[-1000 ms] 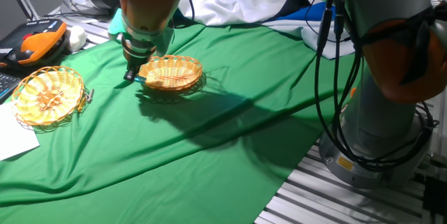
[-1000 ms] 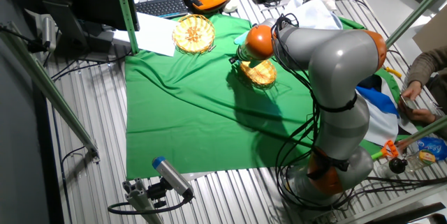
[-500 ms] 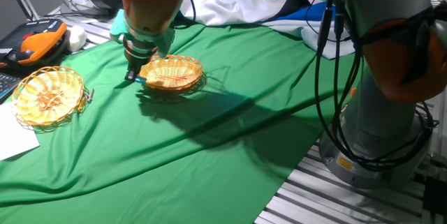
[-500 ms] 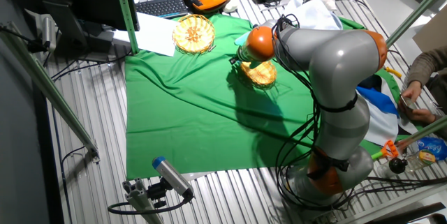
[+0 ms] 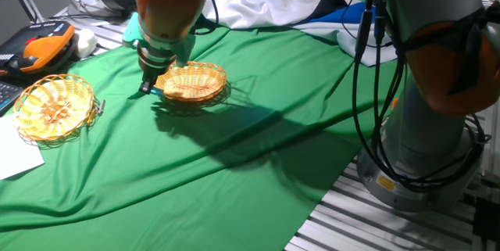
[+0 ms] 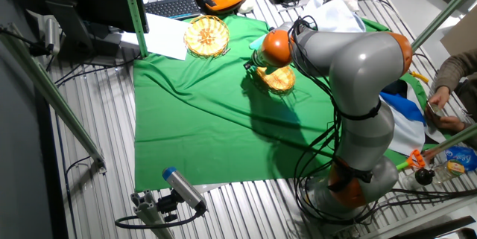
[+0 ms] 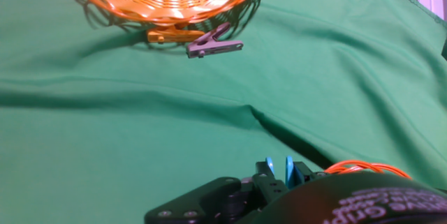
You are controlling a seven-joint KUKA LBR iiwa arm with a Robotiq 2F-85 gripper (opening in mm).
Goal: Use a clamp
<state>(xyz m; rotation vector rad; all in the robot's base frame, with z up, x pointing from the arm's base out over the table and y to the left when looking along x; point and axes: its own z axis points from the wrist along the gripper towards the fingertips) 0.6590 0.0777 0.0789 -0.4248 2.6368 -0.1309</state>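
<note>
The teal clamp (image 7: 278, 172) shows as two thin prongs sticking out between my black fingers at the bottom of the hand view. My gripper (image 5: 148, 87) is shut on it and hangs low over the green cloth, right at the left rim of the nearer wicker basket (image 5: 191, 81). That basket's rim shows as an orange strand (image 7: 363, 168) beside the fingers. In the other fixed view my gripper (image 6: 251, 65) is at the same basket (image 6: 277, 80). Whether the clamp touches the rim is hidden.
A second wicker basket (image 5: 53, 107) lies at the cloth's left edge, with a small grey clip (image 7: 213, 45) beside its rim (image 7: 167, 1). Folds run across the green cloth (image 5: 258, 149). A pendant (image 5: 39, 51), paper and bunched fabric lie beyond the cloth.
</note>
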